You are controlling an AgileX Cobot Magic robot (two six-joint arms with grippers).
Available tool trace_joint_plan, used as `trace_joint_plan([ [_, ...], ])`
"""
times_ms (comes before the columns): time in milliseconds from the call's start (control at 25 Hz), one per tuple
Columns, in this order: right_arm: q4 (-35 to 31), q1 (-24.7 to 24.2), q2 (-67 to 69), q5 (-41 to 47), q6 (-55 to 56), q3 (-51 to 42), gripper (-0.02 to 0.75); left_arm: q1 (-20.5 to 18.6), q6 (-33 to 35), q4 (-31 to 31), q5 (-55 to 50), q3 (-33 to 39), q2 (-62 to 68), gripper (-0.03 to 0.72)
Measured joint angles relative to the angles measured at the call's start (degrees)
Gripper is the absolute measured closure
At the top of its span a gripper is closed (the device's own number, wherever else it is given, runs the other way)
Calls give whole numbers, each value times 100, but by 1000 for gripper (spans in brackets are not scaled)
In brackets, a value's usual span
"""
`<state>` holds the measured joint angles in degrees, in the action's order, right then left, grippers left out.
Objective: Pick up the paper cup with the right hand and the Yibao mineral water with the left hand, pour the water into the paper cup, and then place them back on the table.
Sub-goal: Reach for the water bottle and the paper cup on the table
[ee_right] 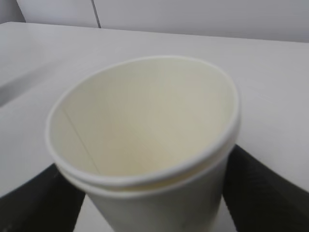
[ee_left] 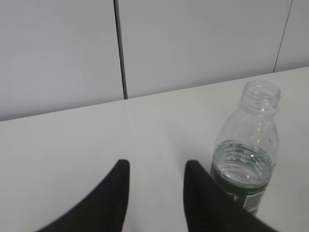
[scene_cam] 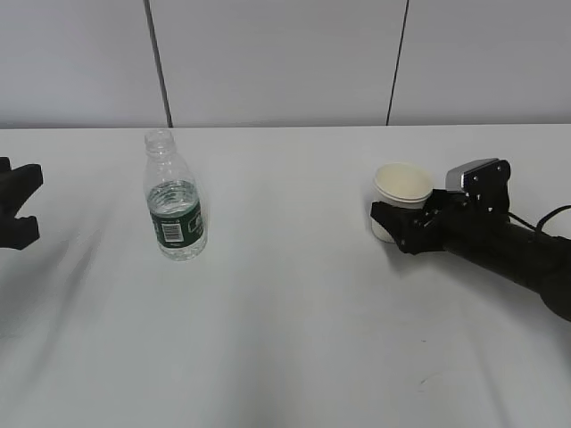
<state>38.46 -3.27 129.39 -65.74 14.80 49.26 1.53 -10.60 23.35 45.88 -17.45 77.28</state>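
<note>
The paper cup (scene_cam: 401, 191) stands upright on the white table (scene_cam: 294, 339), right of centre. My right gripper (scene_cam: 393, 219) is open, with one finger on each side of the cup's lower wall. In the right wrist view the cup (ee_right: 145, 140) fills the gap between the dark fingers (ee_right: 263, 193), and thin slivers of table show beside its wall. The Yibao mineral water (scene_cam: 175, 198) stands uncapped at the left, part full. My left gripper (scene_cam: 12, 203) is open and empty at the far left, well clear of the bottle. In the left wrist view the bottle (ee_left: 247, 150) is just right of the gripper (ee_left: 157, 166).
A grey panelled wall (scene_cam: 285, 62) runs behind the table's far edge. Bare tabletop lies between the bottle and the cup and across the front. The right arm (scene_cam: 517, 254) lies low over the table's right side.
</note>
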Motion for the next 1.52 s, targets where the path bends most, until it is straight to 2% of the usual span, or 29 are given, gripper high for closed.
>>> trace_joint_plan([
  [560, 32, 0, 36, 0, 56, 180, 82, 0, 0, 0, 0, 0, 0, 443],
  [880, 51, 0, 36, 0, 70, 180, 189, 0, 0, 234, 0, 0, 26, 443],
  [1200, 75, 0, 36, 0, 75, 180, 200, 0, 0, 325, 18, 11, 58, 443],
  [1320, 55, 0, 36, 0, 75, 180, 201, 0, -92, 576, 242, 11, 280, 443],
  [1520, 76, 0, 36, -4, 89, 180, 203, 0, -165, 911, 1183, 11, 1085, 443],
])
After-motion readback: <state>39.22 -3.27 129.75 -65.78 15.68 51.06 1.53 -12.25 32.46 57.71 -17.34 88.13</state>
